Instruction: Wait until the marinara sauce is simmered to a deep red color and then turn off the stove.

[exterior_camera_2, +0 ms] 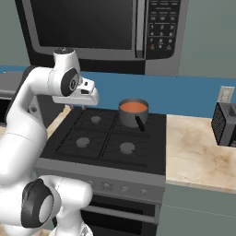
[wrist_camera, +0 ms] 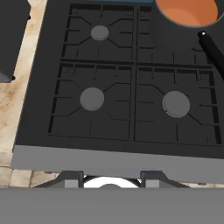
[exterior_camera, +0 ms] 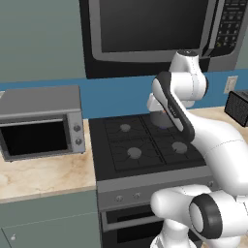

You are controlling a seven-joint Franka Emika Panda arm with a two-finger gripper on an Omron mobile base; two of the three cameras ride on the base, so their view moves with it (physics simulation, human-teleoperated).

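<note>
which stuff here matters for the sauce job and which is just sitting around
Belongs to the job:
- marinara sauce, orange-red, in the saucepan on the back right burner
- stove
- hand, above the stove's left side

Just lying about:
- toaster oven
- microwave
- dark appliance on the right counter

saucepan (wrist_camera: 187, 13): top cut off by the picture's edge
stove knobs (exterior_camera_2: 107, 186): too small to read
gripper (exterior_camera_2: 82, 107): fingers visible at the hand view's bottom edge

The saucepan (exterior_camera_2: 133, 112) sits on the stove's (exterior_camera_2: 110, 138) back right burner; microwave (exterior_camera_2: 106, 32) above; toaster oven (exterior_camera: 41, 121) left.
</note>
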